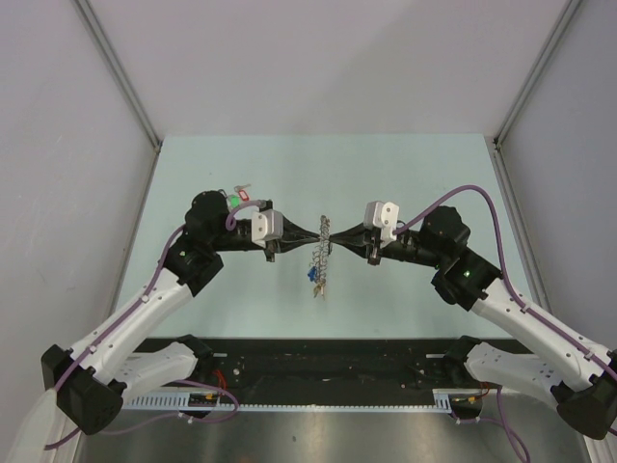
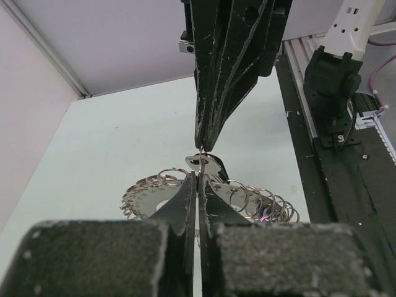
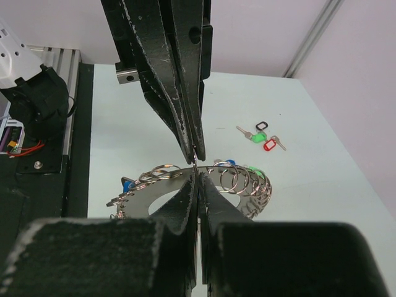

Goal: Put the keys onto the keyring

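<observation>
The keyring (image 1: 321,260), a silvery disc hung with several small split rings, dangles above the table between my two grippers. The left gripper (image 1: 316,232) and right gripper (image 1: 331,232) meet tip to tip at its top edge, both shut on it. In the left wrist view my fingertips (image 2: 189,185) pinch the keyring (image 2: 145,195), and a silver key head (image 2: 210,166) sits just above them. In the right wrist view the keyring (image 3: 142,192) carries a blue-tagged key (image 3: 127,184). That blue tag (image 1: 314,276) hangs low on the ring.
Loose keys with red, green and black tags (image 1: 239,197) lie on the table behind the left arm; they also show in the right wrist view (image 3: 260,133). The black rail (image 1: 318,362) runs along the near edge. Grey walls enclose the table.
</observation>
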### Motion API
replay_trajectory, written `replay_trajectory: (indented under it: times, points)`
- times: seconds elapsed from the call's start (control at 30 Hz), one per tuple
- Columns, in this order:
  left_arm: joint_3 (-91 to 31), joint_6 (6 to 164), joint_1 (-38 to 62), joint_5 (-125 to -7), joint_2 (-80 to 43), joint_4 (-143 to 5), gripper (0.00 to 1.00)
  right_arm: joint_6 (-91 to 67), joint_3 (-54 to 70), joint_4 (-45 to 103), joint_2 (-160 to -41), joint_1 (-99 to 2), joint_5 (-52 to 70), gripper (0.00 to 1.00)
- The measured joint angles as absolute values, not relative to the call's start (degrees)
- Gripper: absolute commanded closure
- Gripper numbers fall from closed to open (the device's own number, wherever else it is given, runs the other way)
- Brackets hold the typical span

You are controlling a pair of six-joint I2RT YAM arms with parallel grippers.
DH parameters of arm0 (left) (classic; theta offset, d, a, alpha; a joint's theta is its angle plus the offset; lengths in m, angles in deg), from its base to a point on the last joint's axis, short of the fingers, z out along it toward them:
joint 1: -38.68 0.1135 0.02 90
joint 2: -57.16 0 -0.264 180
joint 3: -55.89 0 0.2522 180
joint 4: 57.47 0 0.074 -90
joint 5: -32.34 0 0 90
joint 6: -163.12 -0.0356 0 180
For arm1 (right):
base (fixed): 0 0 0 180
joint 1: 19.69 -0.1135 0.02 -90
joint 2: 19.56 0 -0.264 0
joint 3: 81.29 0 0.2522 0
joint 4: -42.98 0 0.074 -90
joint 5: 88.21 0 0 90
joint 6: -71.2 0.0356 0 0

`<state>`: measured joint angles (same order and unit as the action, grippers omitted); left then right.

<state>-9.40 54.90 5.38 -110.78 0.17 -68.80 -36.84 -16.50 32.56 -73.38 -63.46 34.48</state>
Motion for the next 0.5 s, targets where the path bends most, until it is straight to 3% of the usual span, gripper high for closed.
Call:
replay_trajectory:
  times: [0.5]
  points:
    - [-9.40,55.69,5.38,-110.82,0.10,-68.71,1.00,-36.90,-16.50,32.53,-73.31,-63.48,33.75,1.00]
